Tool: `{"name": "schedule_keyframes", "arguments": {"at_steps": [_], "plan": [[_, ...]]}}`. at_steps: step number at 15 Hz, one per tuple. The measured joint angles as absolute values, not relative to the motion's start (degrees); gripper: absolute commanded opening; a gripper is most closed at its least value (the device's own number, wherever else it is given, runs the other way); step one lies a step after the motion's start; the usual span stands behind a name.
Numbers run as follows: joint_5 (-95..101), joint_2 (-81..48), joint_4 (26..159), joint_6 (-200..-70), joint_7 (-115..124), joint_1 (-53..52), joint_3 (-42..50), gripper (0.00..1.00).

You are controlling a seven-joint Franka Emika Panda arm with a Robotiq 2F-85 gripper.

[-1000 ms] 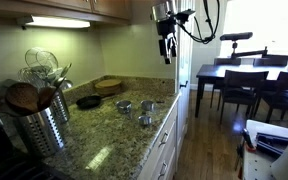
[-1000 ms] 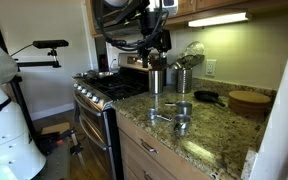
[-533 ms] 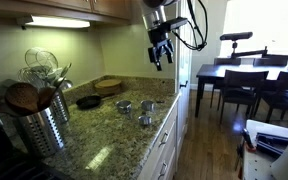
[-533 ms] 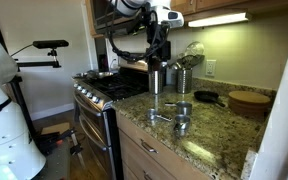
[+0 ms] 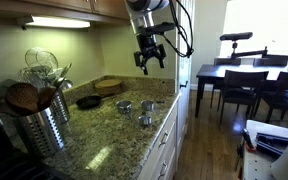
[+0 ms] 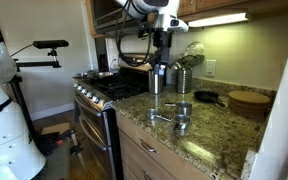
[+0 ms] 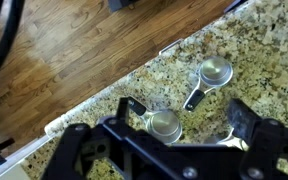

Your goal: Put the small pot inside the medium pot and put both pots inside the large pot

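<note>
**Kitchen counter with three pots, hand raised.** Nearest in an exterior view, at 7 o'clock on the speckled stone counter, stands a steel utensil holder with spoons. At mid-counter, near the front edge, the three shiny pots sit apart, none nested. The small pot is closest, the medium pot is at its 12 o'clock, and the large pot is at 9 o'clock of the medium one; the size ranking of the two lesser pots is hard to confirm at this scale. A black frying pan lies at 9 o'clock of the large pot, and a wooden board lies beyond at 11 o'clock. The hand hangs well above the pots at their 12 o'clock, jaws spread and gripping nothing. In the wrist view its dark fingers frame the medium pot, with the small pot at 1 o'clock and wood floor past the counter edge. Farthest, at 3 o'clock, is a dining table.
</note>
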State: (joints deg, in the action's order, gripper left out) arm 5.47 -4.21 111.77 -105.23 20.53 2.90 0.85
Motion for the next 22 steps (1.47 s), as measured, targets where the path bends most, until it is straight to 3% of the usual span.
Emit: {"name": "schedule_keyframes", "arguments": {"at_steps": [22], "plan": [[-10.44,-20.83,105.05,-99.89,33.91,-2.64,0.48,1.0]]}}
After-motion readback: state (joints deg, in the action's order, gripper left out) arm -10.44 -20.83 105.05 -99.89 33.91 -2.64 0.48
